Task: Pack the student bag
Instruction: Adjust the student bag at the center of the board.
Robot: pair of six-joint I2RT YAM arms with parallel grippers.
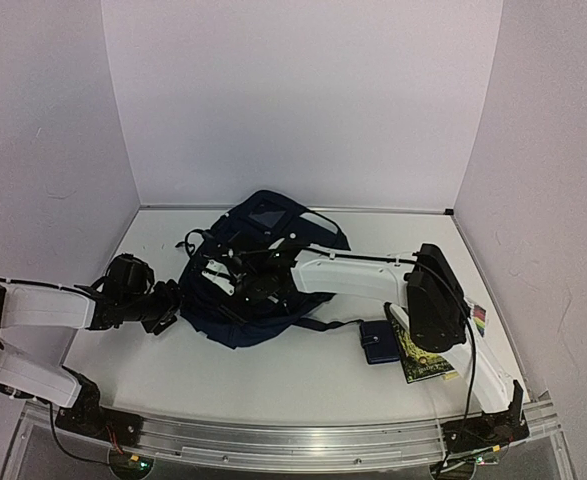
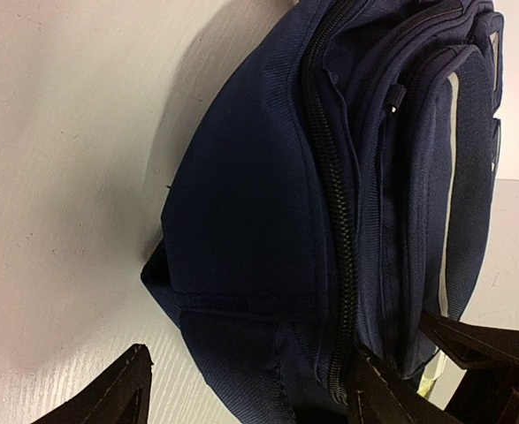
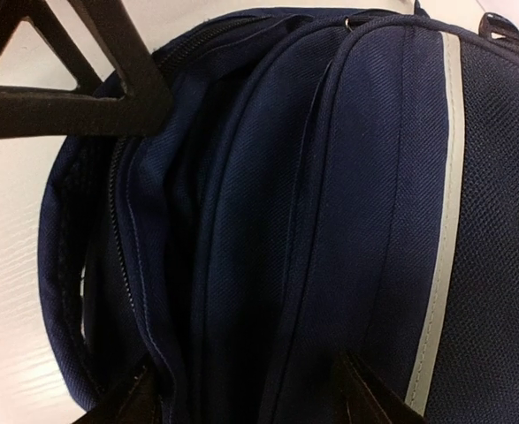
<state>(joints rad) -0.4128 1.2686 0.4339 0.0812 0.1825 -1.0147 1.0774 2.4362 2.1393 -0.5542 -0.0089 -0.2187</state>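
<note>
as arms (image 1: pixel 48 305) (image 1: pixel 358 275) extend, tools (image 1: pixel 168 308) (image 1: pixel 235 275) straddle bag (image 1: pixel 228 325)

Navy-blue backpack (image 3: pixel 365 221) is showing a pale grey stripe (image 3: pixel 440 247) and a black zipper (image 2: pixel 340 256). Wallet (image 1: pixel 377 342) is appearing dark navy, booklet (image 1: pixel 423 362) green and yellow, table (image 1: pixel 273 385) white.

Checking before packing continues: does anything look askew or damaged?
Nothing damaged or spilled. The student bag lies slumped mid-table, a strap trailing toward the navy wallet, which sits outside it beside a green booklet.
</note>
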